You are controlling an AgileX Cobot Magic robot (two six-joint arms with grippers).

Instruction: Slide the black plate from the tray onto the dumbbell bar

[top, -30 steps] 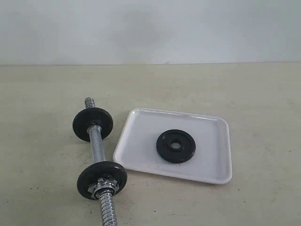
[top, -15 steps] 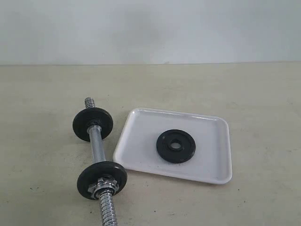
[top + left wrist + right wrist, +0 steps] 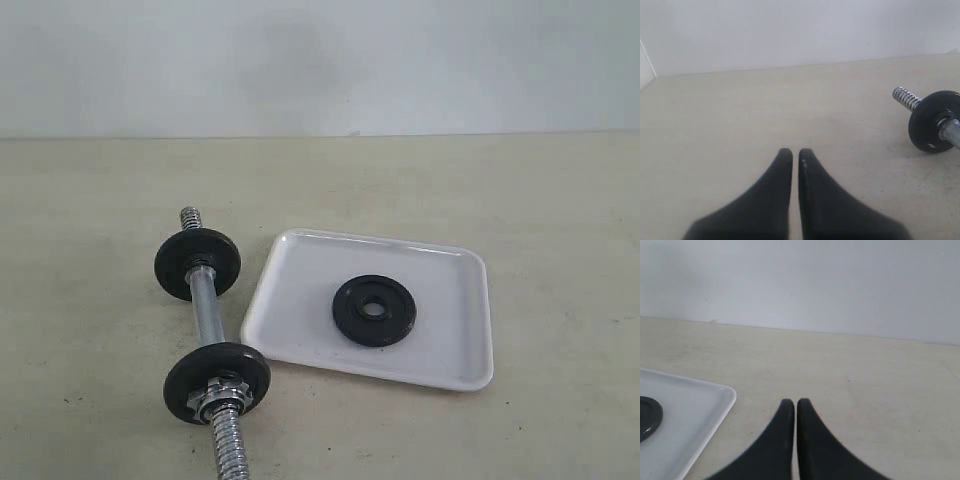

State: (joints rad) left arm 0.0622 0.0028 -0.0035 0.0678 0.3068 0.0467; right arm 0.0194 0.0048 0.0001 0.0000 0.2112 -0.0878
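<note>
Both the left gripper (image 3: 795, 152) and the right gripper (image 3: 792, 402) had their tapered matte-black jaws pressed together on nothing, clear of the pale table (image 3: 560, 200). The flat black ringed weight plate (image 3: 374, 310) with its central hole lay in the glossy white low-rimmed rectangular tray (image 3: 300, 262), ahead of the right jaws and to their inboard side (that arm judged the nearer). The chrome dumbbell bar (image 3: 206, 310) had coarse threads at both ends and carried two black discs (image 3: 197, 263) and a silver star nut (image 3: 219, 392). It lay ahead and inboard of the left jaws, its long axis running roughly away from them.
</note>
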